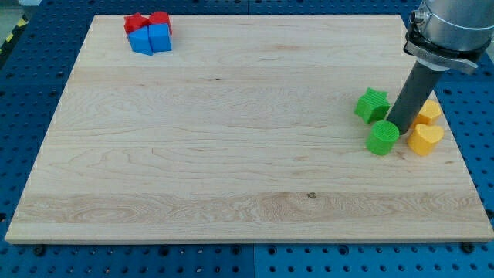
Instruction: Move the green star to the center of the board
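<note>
The green star [372,105] lies at the view's right on the wooden board [231,154]. My rod comes down from the upper right, and my tip [399,128] sits just to the right of and below the star, close to it. A green cylinder [382,138] stands right below the star, against the tip's lower left side. Whether the tip touches the star cannot be told.
A yellow heart [425,140] and another yellow block [428,112] lie just right of the tip. At the view's top left, two red blocks [147,22] and two blue blocks [151,38] sit clustered. Blue pegboard surrounds the board.
</note>
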Motion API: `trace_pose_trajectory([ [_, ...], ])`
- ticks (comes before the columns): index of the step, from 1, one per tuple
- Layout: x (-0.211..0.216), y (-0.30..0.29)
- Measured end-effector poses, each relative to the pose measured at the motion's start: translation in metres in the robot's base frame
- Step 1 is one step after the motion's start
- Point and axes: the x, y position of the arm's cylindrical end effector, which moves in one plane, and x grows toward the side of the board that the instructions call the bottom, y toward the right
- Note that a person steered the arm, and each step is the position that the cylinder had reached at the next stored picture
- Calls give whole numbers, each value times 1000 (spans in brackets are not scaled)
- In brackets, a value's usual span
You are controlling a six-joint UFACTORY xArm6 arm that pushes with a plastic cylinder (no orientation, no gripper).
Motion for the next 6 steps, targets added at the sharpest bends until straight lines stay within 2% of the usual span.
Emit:
trace_pose_trajectory([
  [4,-74,-10],
  [6,-84,-66],
])
